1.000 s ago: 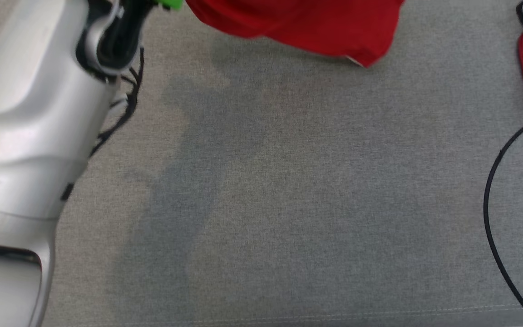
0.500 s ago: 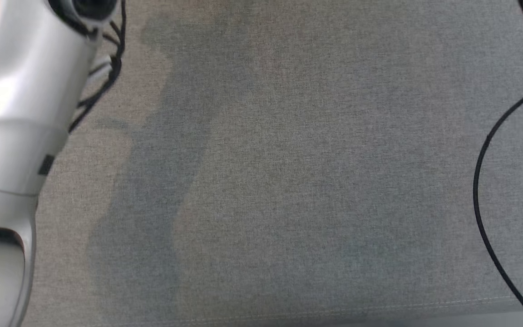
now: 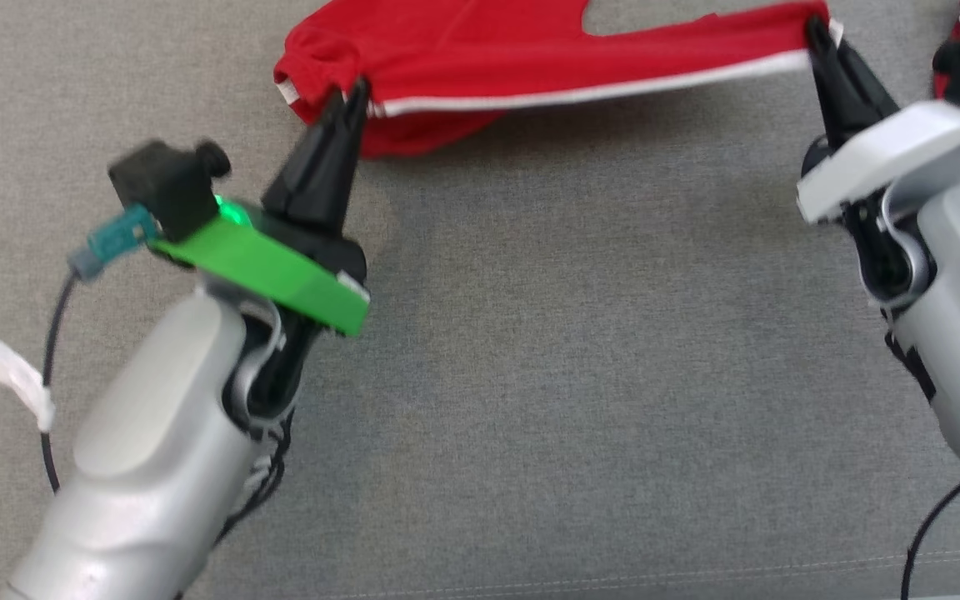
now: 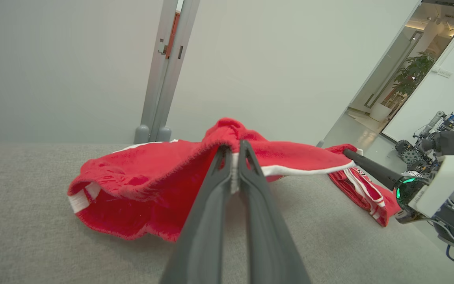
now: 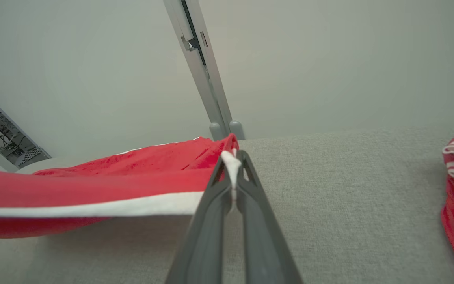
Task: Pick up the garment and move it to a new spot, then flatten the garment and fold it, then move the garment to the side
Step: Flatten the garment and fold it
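Left gripper (image 3: 354, 90) and right gripper (image 3: 814, 30) each clamp the red garment (image 3: 480, 52). We stretch it above the grey fabric surface (image 3: 547, 375) for flattening.

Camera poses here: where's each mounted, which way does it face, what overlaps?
Head view: on the head, facing down at the grey surface; left gripper and right gripper, with both forearms, hold the red garment stretched.
Left wrist view: left wrist, along its shut fingers toward garment and wall; right gripper at right.
Right wrist view: right wrist, along its shut fingers toward garment and wall.
Shared: both wrist views show the grey post and a second red garment.
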